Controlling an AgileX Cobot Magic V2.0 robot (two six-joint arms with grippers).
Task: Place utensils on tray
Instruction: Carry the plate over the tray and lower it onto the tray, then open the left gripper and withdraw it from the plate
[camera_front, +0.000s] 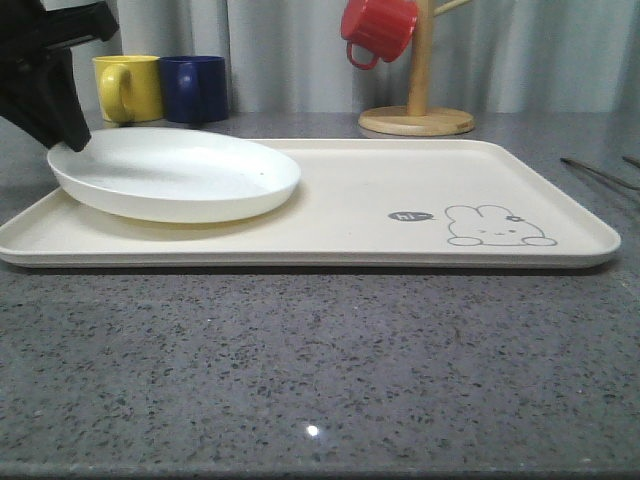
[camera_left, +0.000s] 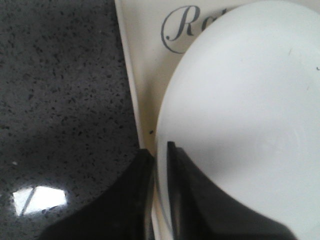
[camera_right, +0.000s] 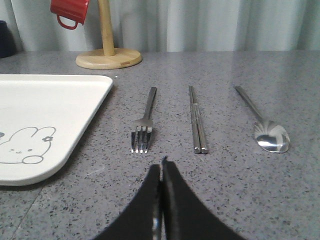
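Tray (camera_front: 400, 190): one; large, cream, rectangular, rounded corners, low raised rim; lies flat on the grey speckled counter (camera_front: 320, 370).
Tray print: rabbit outline (camera_front: 498, 226) with a grey bubble (camera_front: 409, 215) reading "hi" beside it; grey script at the plate end, of which "Ro" can be read in the left wrist view, the rest hidden by the plate.
Plate (camera_front: 175, 172): one; round, shallow, plain white; over the tray end opposite the rabbit, its outer edge reaching past the tray rim and held slightly raised.
Left gripper (camera_left: 160, 152): black fingers pinched on the plate rim, one finger on each face; narrow gap taken up by the rim.
Fork (camera_right: 144, 120): one; slim, shiny silver metal, four tines; on the counter just beside the tray's rabbit corner, not on the tray.
Chopsticks (camera_right: 197, 120): one pair; flat metal, side by side and touching; between fork and spoon, parallel to both.
Spoon (camera_right: 263, 125): one; oval bowl, thin handle; farthest of the three from the tray.
Right gripper (camera_right: 161, 167): fingers pressed together, nothing between them; above the counter near the fork tines.
Mugs: three; yellow (camera_front: 128, 88) and dark blue (camera_front: 195, 88) side by side behind the tray; red (camera_front: 378, 30) hanging on a wooden stand (camera_front: 418, 105).
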